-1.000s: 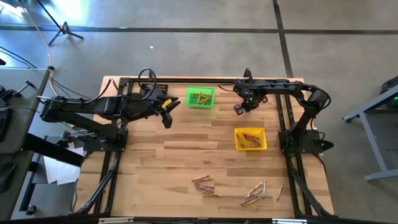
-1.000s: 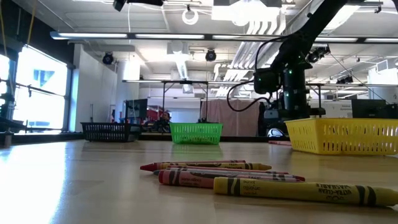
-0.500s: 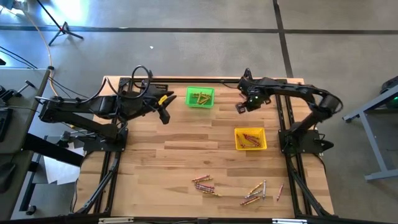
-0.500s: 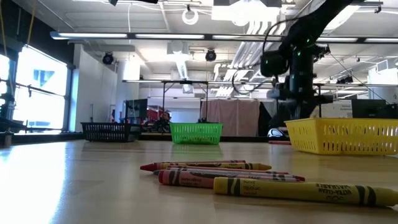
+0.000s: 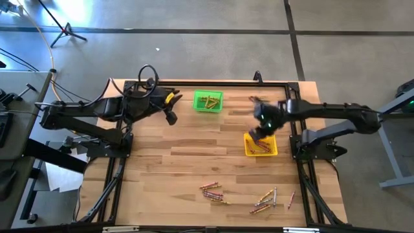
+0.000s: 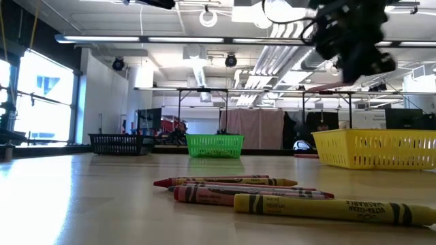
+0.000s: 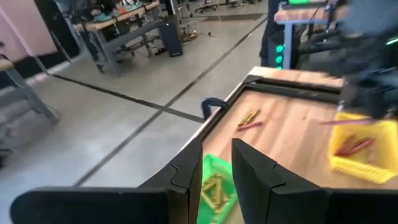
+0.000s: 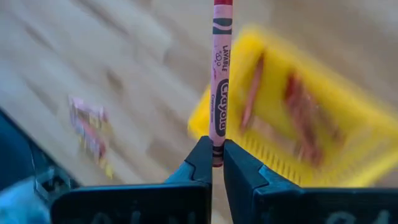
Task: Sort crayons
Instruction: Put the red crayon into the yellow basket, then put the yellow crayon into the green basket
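My right gripper [image 5: 258,136] hangs over the left rim of the yellow bin [image 5: 272,153] and is shut on a red crayon [image 8: 219,74]. The yellow bin holds a few reddish crayons [image 8: 298,106]. The green bin [image 5: 208,101] at the far edge holds yellow-gold crayons. My left gripper [image 5: 171,115] waits left of the green bin, open and empty [image 7: 216,177]. Loose crayons lie flat on the table near the front edge in clusters [image 5: 212,192] [image 5: 266,199], and two more lie near the far right corner [image 7: 249,119]. My right gripper pinches the red crayon's near end [image 8: 216,152] between its two fingertips. The crayon runs straight out ahead, in line with the fingers. It is lifted clear, above the yellow bin's rim [image 8: 205,118].
A black bin [image 6: 119,143] stands at the far left, beside the green bin [image 6: 214,145]. Bare wood lies between the bins and the front crayons [image 6: 272,194]. The dark table frame [image 5: 294,129] runs along the right edge.
My right gripper has swung quickly from the far edge beside the green bin toward the near edge, to above the yellow bin's left rim. My left gripper has drawn back a little toward the far edge.
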Robot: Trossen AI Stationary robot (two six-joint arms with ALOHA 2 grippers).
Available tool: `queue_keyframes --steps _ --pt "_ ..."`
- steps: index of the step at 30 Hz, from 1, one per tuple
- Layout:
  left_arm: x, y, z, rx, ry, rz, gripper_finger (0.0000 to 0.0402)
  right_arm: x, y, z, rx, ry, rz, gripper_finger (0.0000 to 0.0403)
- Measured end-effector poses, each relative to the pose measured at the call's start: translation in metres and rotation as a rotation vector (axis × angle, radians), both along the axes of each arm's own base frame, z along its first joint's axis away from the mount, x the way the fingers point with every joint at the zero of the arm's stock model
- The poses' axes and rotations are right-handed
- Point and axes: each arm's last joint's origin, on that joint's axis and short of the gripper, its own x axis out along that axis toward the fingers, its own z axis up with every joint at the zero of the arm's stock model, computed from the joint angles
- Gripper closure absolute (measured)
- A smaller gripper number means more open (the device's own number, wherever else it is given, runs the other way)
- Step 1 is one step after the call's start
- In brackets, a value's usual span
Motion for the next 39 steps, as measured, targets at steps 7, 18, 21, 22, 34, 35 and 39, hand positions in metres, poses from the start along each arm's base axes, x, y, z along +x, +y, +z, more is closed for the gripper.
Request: queue_keyframes --steps 7,18,21,22,34,35,39 --pt "-0.002 0.016 0.000 0.068 0.057 0.052 0.0330 -0.009 0.041 -0.006 -0.001 0.173 0.027 0.0395" --pt "-0.006 0.035 0.000 0.076 0.069 0.136 0.0330 -0.007 0.037 -0.013 -0.097 0.235 -0.033 0.0319" --pt "-0.006 0.035 0.000 0.076 0.073 0.136 0.0330 -0.007 0.035 -0.013 -0.100 0.232 -0.015 0.0300" --pt "-0.006 0.035 0.000 0.076 0.074 0.136 0.0330 -0.007 0.033 -0.013 -0.112 0.229 -0.017 0.0297" --pt "-0.006 0.035 0.000 0.074 0.070 0.136 0.0330 -0.004 -0.046 -0.019 -0.306 0.241 -0.205 0.0297" --pt "-0.006 0.035 0.000 0.068 0.065 0.138 0.0330 -0.003 -0.054 -0.022 -0.314 0.242 -0.204 0.0297" --pt "-0.006 0.035 0.000 0.032 0.031 0.150 0.0330 0.002 -0.092 -0.035 -0.339 0.239 -0.195 0.0297"
